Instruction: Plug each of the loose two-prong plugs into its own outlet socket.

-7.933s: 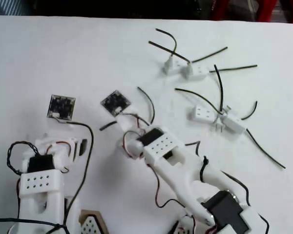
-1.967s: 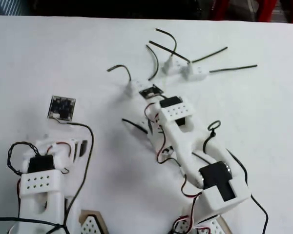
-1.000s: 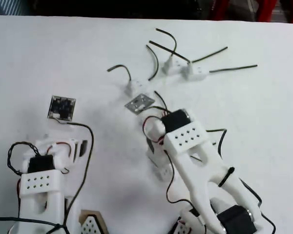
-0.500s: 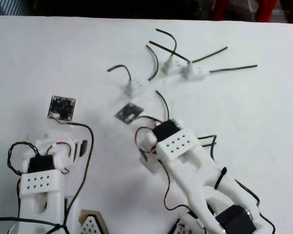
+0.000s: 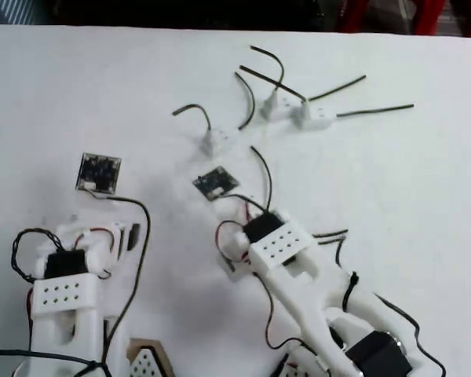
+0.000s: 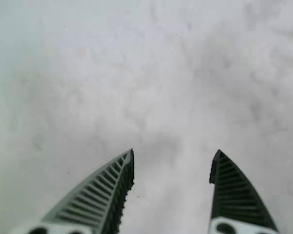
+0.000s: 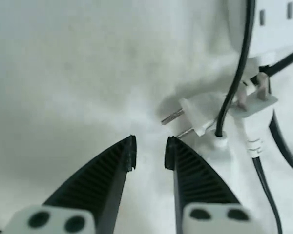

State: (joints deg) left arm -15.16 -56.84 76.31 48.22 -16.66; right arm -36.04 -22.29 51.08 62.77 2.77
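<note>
White worktop (image 5: pixel 63 94); my right gripper (image 7: pixel 150 146), fingers narrowly apart and empty, sits just beside a loose plug (image 7: pixel 200 112) near the worktop's middle. Light and rigid, I reckon: pinch its body, not the prongs. On my left gripper (image 6: pixel 171 165), fingers wide.

White table (image 5: pixel 63 78) with a loose two-prong plug (image 7: pixel 198 113) flat on it, near a white outlet socket (image 7: pixel 278 27).

The left arm (image 5: pixel 60 297) and right arm (image 5: pixel 279 250) are white plastic — each carries a block dotted with small holes, black motor bodies, and thin red and black cables looping alongside. The left gripper (image 6: pixel 175 152) and right gripper (image 7: pixel 150 140) have black, ribbed, tapering fingers (image 6: pixel 110 195) on white bases with dark screw holes.
</note>
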